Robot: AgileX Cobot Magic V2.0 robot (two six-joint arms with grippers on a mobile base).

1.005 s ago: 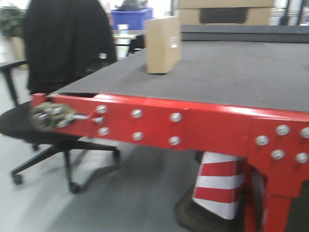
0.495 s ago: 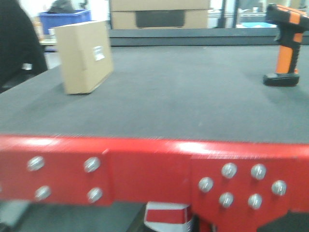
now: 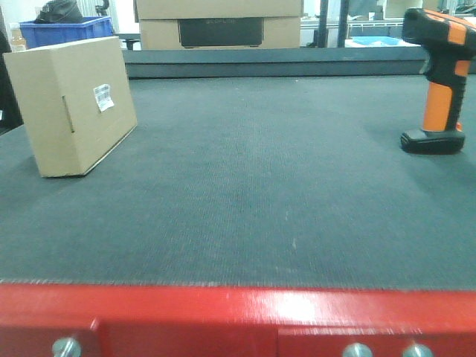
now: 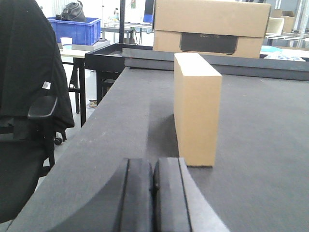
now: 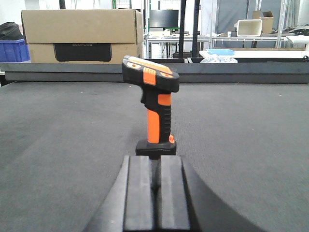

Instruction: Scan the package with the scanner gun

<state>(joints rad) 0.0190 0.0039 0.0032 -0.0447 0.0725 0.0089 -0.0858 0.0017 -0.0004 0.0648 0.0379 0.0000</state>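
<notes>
The package [image 3: 71, 104], a tan cardboard box with a small white label [image 3: 103, 97], stands on edge at the table's left. In the left wrist view the package [image 4: 195, 108] is just ahead and slightly right of my left gripper [image 4: 154, 166], which is shut with nothing in it. The scanner gun [image 3: 439, 82], black head over an orange handle, stands upright on its base at the table's right. It appears as the scanner gun [image 5: 154, 104] directly ahead of my right gripper [image 5: 154, 166], whose pads sit together, holding nothing, short of the base.
The dark grey table top has a red metal front edge [image 3: 223, 320]. A larger cardboard box with a dark panel [image 3: 219, 22] sits at the back beyond a black rail. A blue bin [image 3: 63, 30] is at the back left. An office chair with a black jacket [image 4: 24, 96] stands left of the table.
The front view has swung right and closer to the table; the chair left the frame, the package now sits at the left, and the scanner gun has come into view at the right.
</notes>
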